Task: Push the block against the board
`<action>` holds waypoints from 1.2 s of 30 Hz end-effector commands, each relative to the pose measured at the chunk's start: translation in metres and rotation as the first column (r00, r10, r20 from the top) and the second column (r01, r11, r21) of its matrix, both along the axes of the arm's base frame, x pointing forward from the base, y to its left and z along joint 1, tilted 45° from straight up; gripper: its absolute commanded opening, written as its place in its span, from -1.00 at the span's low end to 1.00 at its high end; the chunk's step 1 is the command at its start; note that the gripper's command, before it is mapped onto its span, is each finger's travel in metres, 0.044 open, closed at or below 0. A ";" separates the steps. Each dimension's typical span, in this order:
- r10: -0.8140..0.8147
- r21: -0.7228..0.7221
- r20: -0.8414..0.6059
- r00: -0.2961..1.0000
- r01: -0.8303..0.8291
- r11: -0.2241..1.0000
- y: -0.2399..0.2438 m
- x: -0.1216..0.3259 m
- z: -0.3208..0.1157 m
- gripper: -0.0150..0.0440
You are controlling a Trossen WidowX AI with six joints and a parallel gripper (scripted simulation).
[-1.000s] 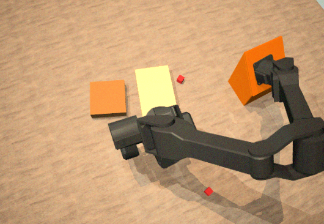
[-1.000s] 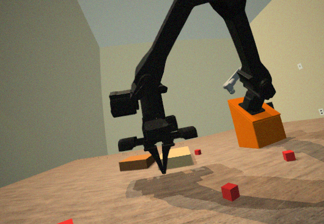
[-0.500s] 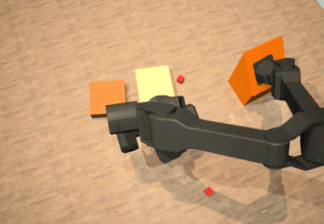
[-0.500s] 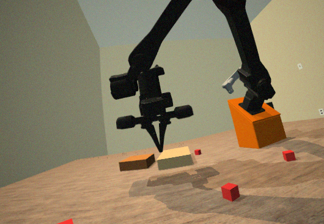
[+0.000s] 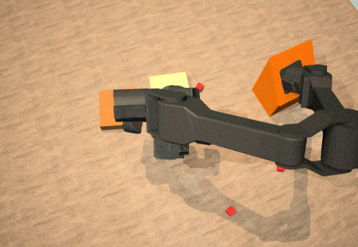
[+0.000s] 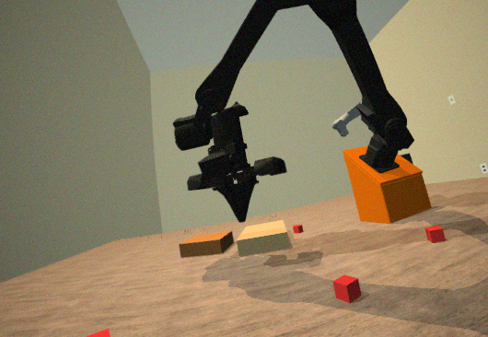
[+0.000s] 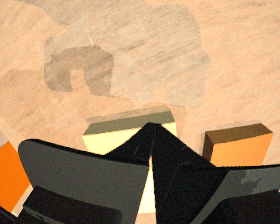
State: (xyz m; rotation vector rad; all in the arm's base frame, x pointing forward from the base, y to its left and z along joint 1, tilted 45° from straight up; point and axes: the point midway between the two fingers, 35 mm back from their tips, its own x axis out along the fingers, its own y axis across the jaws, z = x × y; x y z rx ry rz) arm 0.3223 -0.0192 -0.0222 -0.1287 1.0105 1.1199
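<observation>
The orange square block (image 5: 106, 109) (image 6: 207, 245) (image 7: 240, 150) lies flat on the table. The pale yellow board (image 5: 169, 79) (image 6: 264, 245) (image 7: 105, 142) lies flat beside it, on the side nearer the arm's base. A narrow gap shows between them in the exterior view and the wrist view. My gripper (image 6: 241, 220) (image 7: 153, 128) is shut and empty. Its tips are above the tabletop, over the area of the board and the gap in the exterior view. In the top view the arm hides the fingertips, much of the board and part of the block.
A small red cube (image 5: 199, 87) (image 6: 297, 228) lies close to the board. Other red cubes (image 5: 230, 210) (image 6: 347, 288) lie farther off. The orange wedge-shaped base (image 5: 263, 89) (image 6: 407, 200) (image 7: 9, 175) stands under the arm's mount. The arm's shadow falls across the table.
</observation>
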 end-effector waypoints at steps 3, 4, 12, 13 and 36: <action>-0.166 -0.011 -0.147 0.975 0.166 0.986 -0.016 -0.005 -0.011 -0.49; -0.191 -0.014 -0.170 0.967 0.191 0.981 -0.018 -0.006 -0.013 -0.49; -0.377 -0.057 -0.344 0.860 0.382 0.923 -0.034 -0.014 -0.027 -0.49; -0.398 -0.065 -0.365 0.842 0.404 0.913 -0.036 -0.015 -0.028 -0.49; -0.700 -0.353 -0.684 0.204 0.747 0.563 -0.076 -0.048 -0.066 -0.49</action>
